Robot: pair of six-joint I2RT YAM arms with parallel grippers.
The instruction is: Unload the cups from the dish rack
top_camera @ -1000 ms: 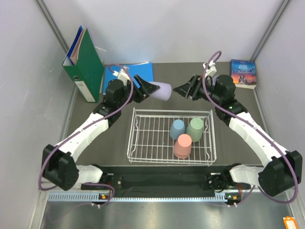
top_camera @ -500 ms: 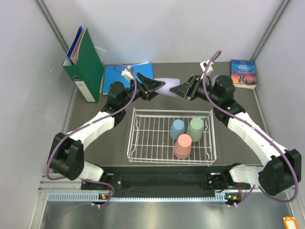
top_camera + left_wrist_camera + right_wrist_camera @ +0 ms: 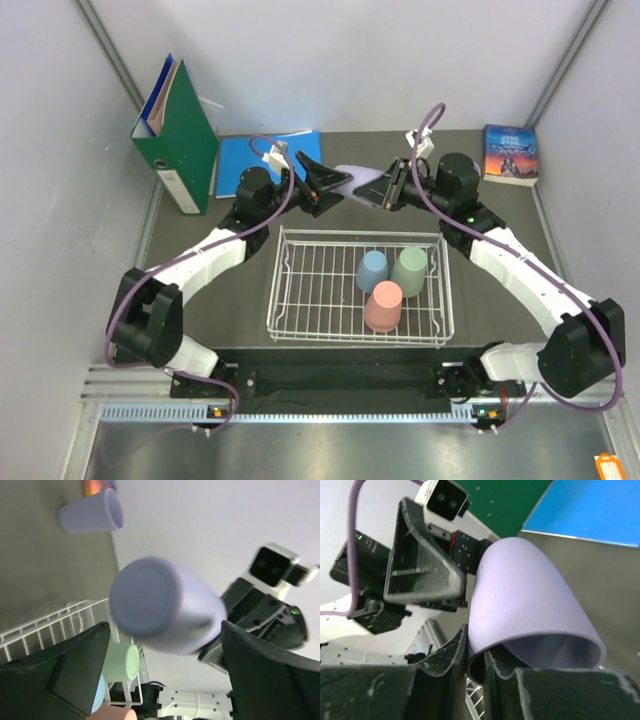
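A lavender cup (image 3: 350, 178) hangs on its side above the table behind the dish rack (image 3: 275, 290). My right gripper (image 3: 372, 185) is shut on its rim; in the right wrist view one finger sits inside the cup (image 3: 530, 600) and one outside, at the right gripper (image 3: 477, 647). My left gripper (image 3: 335, 183) is open, its fingers standing wide on either side of the cup's base (image 3: 160, 605) without touching. In the rack stand a blue cup (image 3: 372, 268), a green cup (image 3: 410, 268) and a pink cup (image 3: 383, 305), all upside down. Another lavender cup (image 3: 90, 515) stands upright on the table.
A green binder (image 3: 178, 135) stands at the back left beside a blue folder (image 3: 260, 155). A book (image 3: 510, 153) lies at the back right. Grey walls close in on both sides and the back.
Both arms have come together behind the rack. My right gripper has shut on the lavender cup's rim, and my left gripper has opened off it.
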